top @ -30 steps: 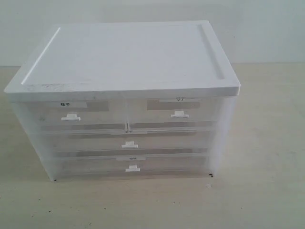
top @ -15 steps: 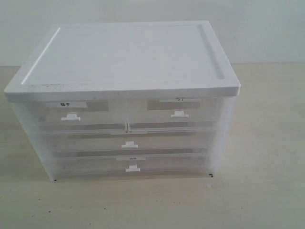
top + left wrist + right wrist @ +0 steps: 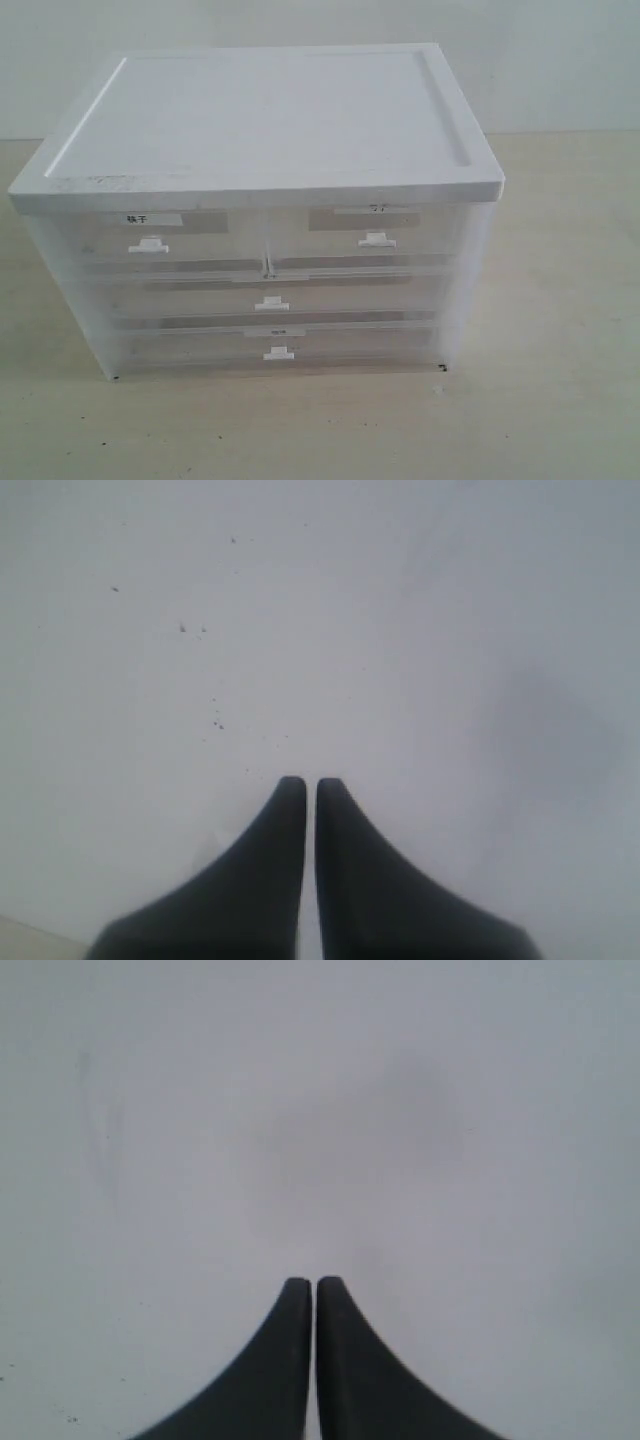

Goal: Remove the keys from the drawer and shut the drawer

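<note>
Translucent plastic makes up the drawer (image 3: 365, 235) we are after. It is the half-width one at about 2 o'clock from the middle of the cabinet's front, with a white tab handle (image 3: 377, 240) and a faint label (image 3: 377, 209) above it. It sits pushed fully in, flush with its neighbours. The keys do not show through the cloudy front, so we judge they lie inside, out of sight, and the drawer has to be opened before anything else.

At 9 o'clock of it is the other half-width drawer (image 3: 165, 238), marked with a bold label. Two full-width drawers (image 3: 270, 297) (image 3: 275, 345) are stacked at about 7 o'clock, and all are closed. The white lid (image 3: 270, 115) caps the cabinet, which stands square on the pale table (image 3: 560, 300), handles facing us so that a straight pull should work.

Neither arm reaches into the exterior view. The left gripper (image 3: 311, 785) has its dark fingers pressed nearly together on nothing, over a blank pale surface with a few specks. The right gripper (image 3: 314, 1285) is clenched the same way and empty. Being nearer, it seems to us the natural one to hook the tab.
</note>
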